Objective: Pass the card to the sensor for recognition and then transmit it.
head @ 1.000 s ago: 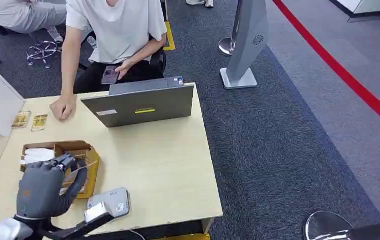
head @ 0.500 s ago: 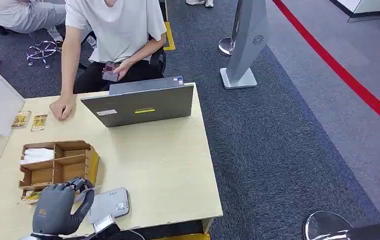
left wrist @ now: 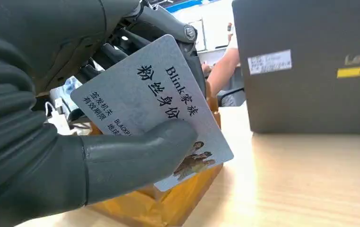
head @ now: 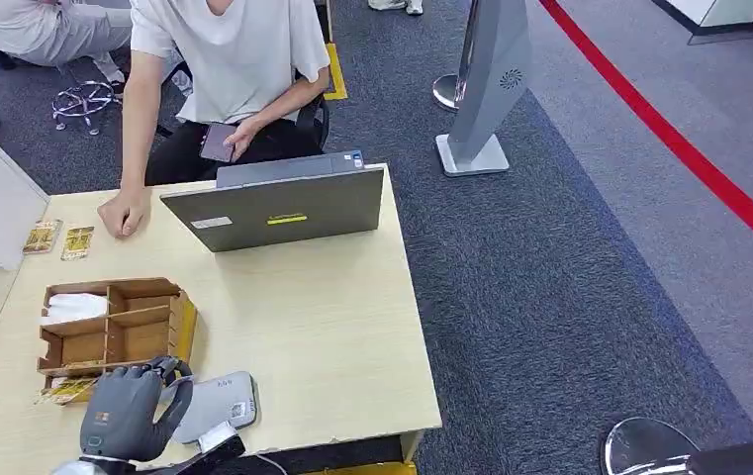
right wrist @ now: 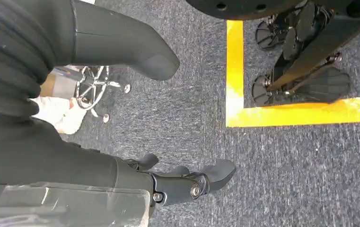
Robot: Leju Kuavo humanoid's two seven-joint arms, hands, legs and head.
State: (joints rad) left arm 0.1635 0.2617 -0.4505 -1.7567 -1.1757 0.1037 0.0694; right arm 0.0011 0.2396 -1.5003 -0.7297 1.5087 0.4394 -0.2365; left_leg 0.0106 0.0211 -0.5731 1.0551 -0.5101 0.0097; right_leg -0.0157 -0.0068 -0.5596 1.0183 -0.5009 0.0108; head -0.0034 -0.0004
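Grey-printed membership card (left wrist: 152, 106) is pinched between the thumb (left wrist: 135, 158) and fingers of the left hand (head: 127, 414), held just beside the card reader (head: 216, 401) at the table's (head: 323, 327) near edge. The grip covers only the card's lower margin, so slippage is a risk, as is a failed read if the card stays tilted. Right hand (right wrist: 121, 90) hangs over carpet, holding nothing, fingers apart.

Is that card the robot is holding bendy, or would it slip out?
The card looks stiff: it stays flat though the left hand pinches just one edge. Its smooth face might slide under the thumb. Being thin, it is probably very light.
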